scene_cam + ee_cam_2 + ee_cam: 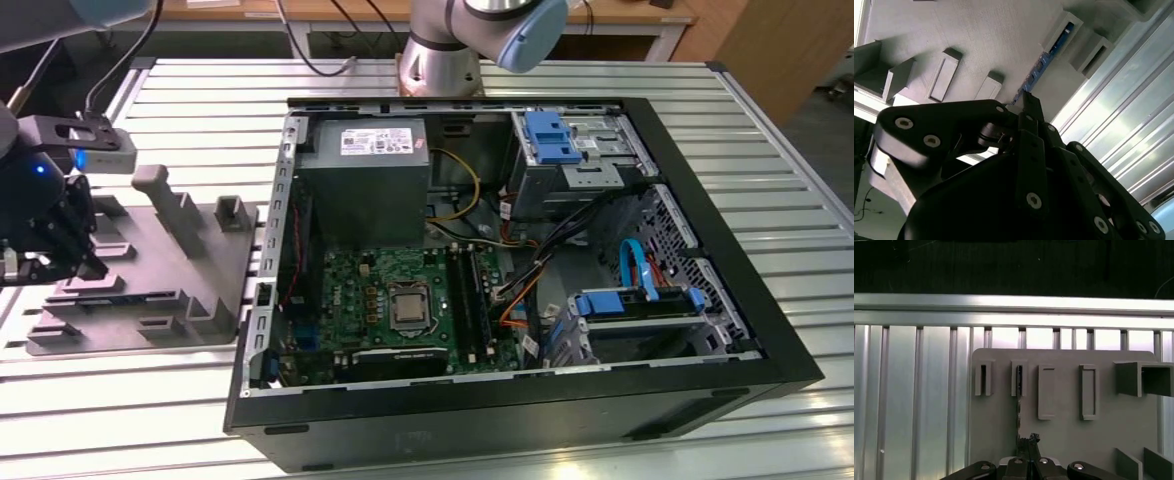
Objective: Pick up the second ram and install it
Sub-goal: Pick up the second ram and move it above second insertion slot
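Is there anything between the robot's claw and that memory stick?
Nothing; in both wrist views the claw pinches the memory stick directly, on its gray holder.

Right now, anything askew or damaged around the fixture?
Nothing stands out. The ram stick stands edge-on and straight in the grey fixture, with the end effector closed on it. No spill or damage shows.

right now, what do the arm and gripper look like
The arm is a silver-grey tube with a light blue joint cap; black cables trail near its base. The gripper is black, built of jointed link plates dotted with round silver pins.
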